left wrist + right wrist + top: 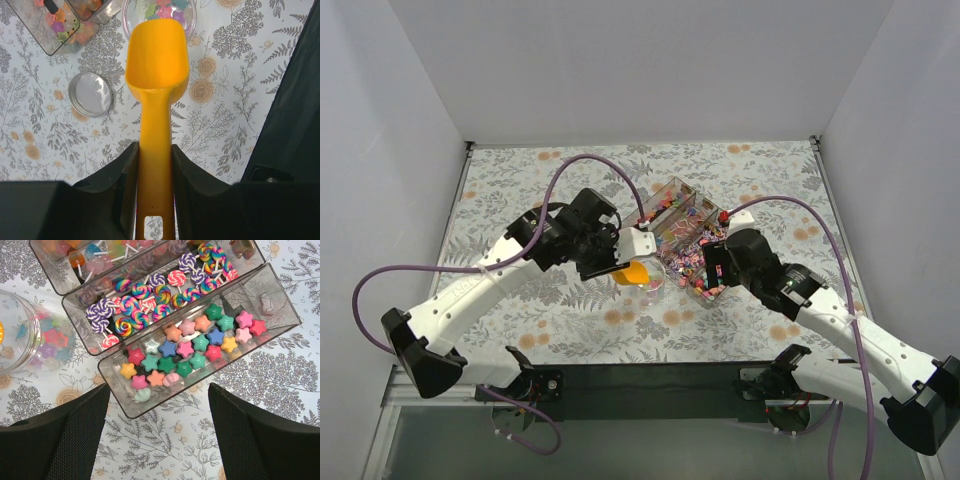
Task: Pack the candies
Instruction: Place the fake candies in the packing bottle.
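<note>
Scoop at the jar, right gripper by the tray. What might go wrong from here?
1. The scoop, held in the left gripper, looks nearly as wide as the jar mouth; candies could spill over the rim, or a nudge could tip the jar.
2. The open right gripper hovers close to the tray and may shove it.

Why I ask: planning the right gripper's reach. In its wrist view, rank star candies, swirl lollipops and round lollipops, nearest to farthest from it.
1. Star candies: nearest, just ahead of the right gripper.
2. Swirl lollipops: middle, behind the stars.
3. Round lollipops: farthest, upper left of the view.
</note>
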You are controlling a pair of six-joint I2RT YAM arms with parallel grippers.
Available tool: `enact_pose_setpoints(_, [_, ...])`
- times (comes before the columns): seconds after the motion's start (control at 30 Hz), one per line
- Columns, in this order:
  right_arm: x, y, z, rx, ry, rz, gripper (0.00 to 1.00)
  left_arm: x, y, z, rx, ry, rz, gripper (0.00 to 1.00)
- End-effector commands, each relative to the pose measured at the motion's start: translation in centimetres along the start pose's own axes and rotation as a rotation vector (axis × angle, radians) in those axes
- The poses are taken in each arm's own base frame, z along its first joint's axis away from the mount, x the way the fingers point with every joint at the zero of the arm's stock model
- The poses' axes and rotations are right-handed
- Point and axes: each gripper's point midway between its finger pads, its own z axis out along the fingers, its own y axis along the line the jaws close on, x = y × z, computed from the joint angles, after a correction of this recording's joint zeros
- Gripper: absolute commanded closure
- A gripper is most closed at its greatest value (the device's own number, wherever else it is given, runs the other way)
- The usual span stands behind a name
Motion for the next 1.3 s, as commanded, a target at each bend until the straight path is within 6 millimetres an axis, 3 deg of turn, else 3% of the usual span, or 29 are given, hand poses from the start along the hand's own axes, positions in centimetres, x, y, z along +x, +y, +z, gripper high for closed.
enact_pose_setpoints(0.0, [-0.7,0.0,-0.2,-0.010,-0.041,0.019,0.14,-0.7,0.5,-1.4,-0.038,0.003,0.019,1.00])
enact_pose_setpoints(0.53, [-0.1,0.3,-0.1,-0.030,-0.032,0.019,0.14,-1.6,-0.2,-1.8,-0.057,0.064,0.075,1.00])
enact_pose_setpoints(0.63, [0.1,0.3,0.1,-0.030,-0.026,0.016,0.14,-2.6,-0.9,-2.1,-0.046,0.056,0.107,1.00])
enact_pose_setpoints(0.8, [0.4,0.4,0.2,-0.034,-0.019,0.018,0.15,-1.4,-0.4,-1.3,-0.099,0.164,0.129,1.00])
enact_pose_setpoints(0.97, [0.2,0.3,0.0,-0.033,-0.031,0.020,0.14,-1.5,-0.3,-1.5,-0.119,0.168,0.130,1.00])
enact_pose_setpoints(1.17, [-0.2,1.4,-0.3,-0.099,-0.039,0.018,0.15,-2.3,-0.4,-2.3,-0.152,0.044,0.137,1.00])
enact_pose_setpoints(1.27, [-0.9,2.6,-0.7,-0.167,-0.053,0.029,0.15,-3.9,-0.6,-3.4,-0.179,-0.115,0.147,1.00])
